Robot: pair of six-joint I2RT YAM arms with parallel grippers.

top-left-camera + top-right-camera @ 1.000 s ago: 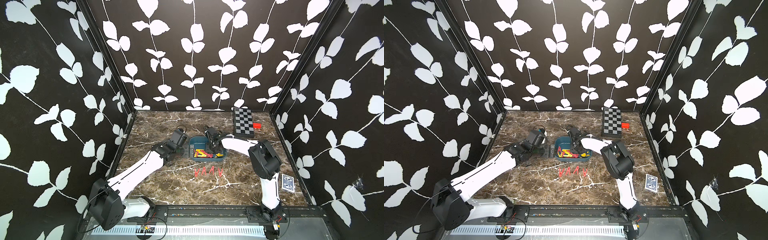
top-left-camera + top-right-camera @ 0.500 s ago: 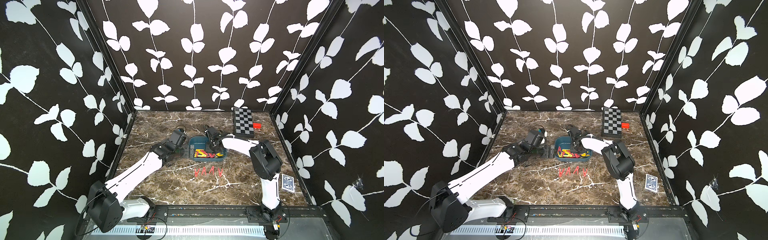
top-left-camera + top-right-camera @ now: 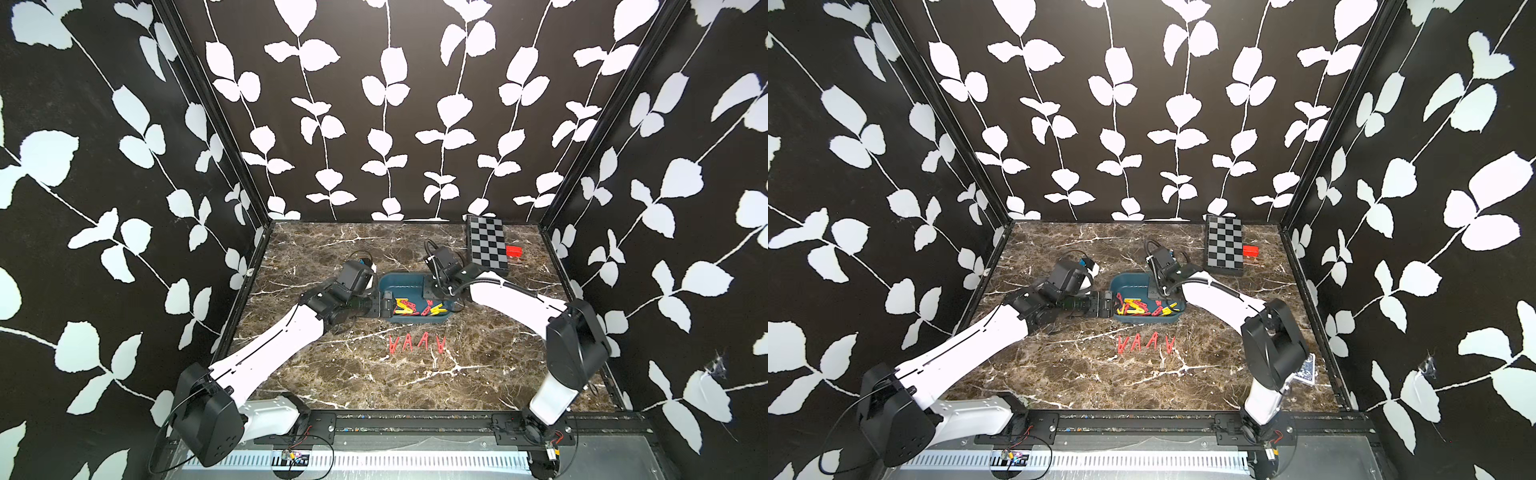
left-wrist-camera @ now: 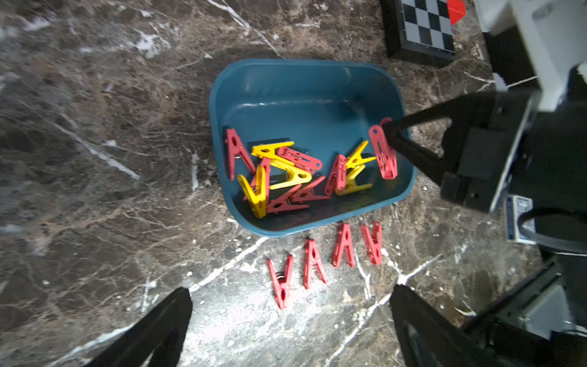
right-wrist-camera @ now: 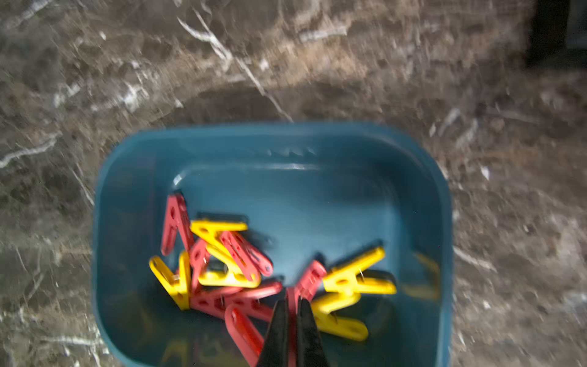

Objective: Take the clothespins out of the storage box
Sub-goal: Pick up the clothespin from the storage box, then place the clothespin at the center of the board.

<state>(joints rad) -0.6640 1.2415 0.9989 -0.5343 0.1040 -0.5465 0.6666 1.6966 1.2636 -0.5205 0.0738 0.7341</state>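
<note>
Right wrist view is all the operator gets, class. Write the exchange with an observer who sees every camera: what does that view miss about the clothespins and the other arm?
Operator: My right end effector is shut on a red clothespin above the pile of clothespins in the storage box. Are any out already?
Observer: Yes. Four red clothespins lie in a row on the table, just outside the box.
Operator: Where is the other arm?
Observer: The left end effector is open and holds nothing, at the side of the box nearest the left arm.
</note>
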